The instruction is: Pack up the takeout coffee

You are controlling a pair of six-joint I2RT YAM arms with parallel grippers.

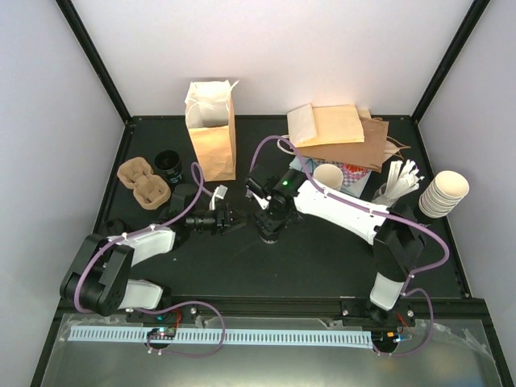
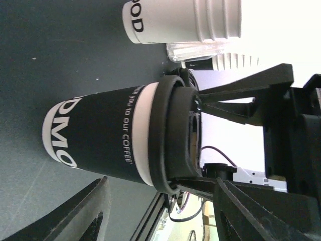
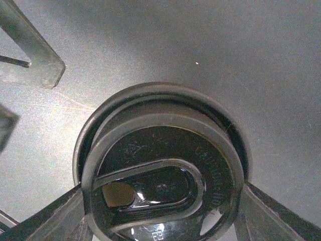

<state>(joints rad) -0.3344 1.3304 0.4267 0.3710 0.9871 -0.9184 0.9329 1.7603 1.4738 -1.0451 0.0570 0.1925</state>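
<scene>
The takeout coffee (image 2: 100,135) stands on the dark table, a black-sleeved cup with a white band and a black lid (image 3: 165,170). In the top view it is mostly hidden under my right gripper (image 1: 266,213). That gripper (image 3: 163,203) comes down from above, its fingers (image 3: 268,211) pressed against opposite sides of the lid rim. My left gripper (image 1: 234,219) reaches in from the left at about lid height. It (image 2: 160,201) is open, with the cup just past its fingertips and nothing between them.
An upright brown paper bag (image 1: 213,129) stands open at the back left. Pulp cup trays (image 1: 145,181) and a black cup (image 1: 168,165) sit left of it. Flat bags (image 1: 343,133), a lone white cup (image 1: 329,176) and a cup stack (image 1: 445,193) lie right.
</scene>
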